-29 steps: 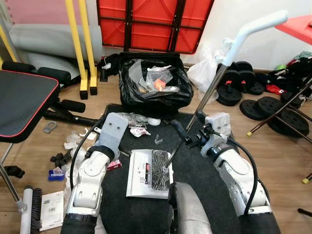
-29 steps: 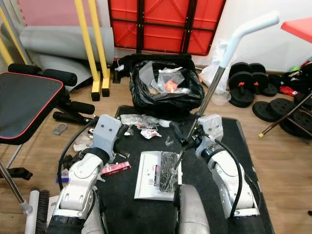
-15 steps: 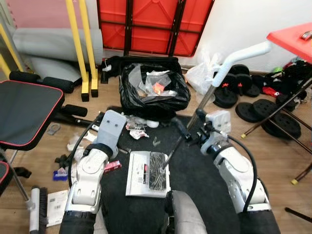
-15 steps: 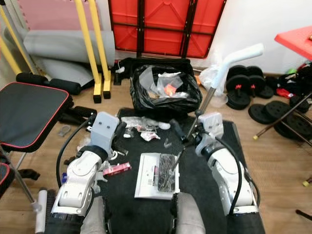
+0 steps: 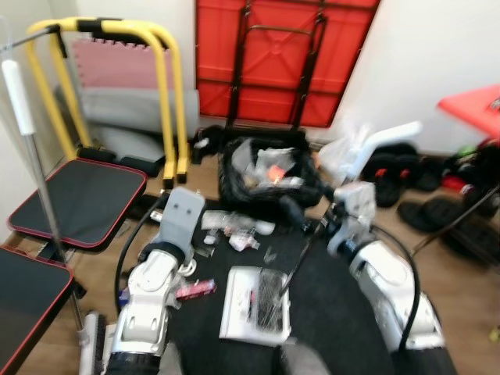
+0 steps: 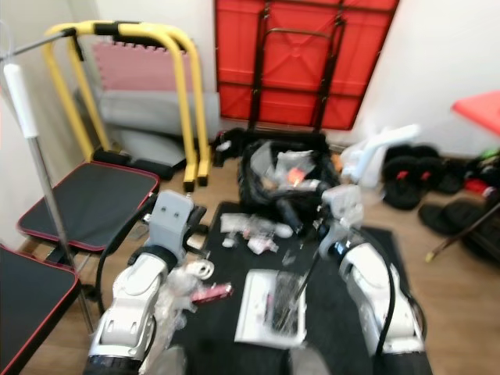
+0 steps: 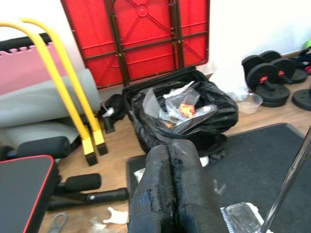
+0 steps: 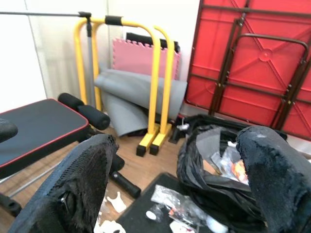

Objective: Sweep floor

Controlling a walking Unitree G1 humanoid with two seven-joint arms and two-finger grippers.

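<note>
While the left gripper (image 7: 167, 194) hangs pressed together, the right gripper (image 8: 170, 179) is spread, the broom (image 5: 355, 168) leaning beside it, trash bag (image 5: 266, 168) beyond.

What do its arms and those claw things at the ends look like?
Both arms are rounded silver-white shells with black joints and a black cable looping alongside. Each wrist carries a boxy grey block. The left gripper and right gripper each have two long, thick black fingers with rough, worn, padded surfaces.

Even, bright indoor light with soft shadows. Both eye views are smeared by motion blur, worst toward the right edge. The wrist views are sharper; the close black fingers (image 8: 82, 189) look soft.
</note>
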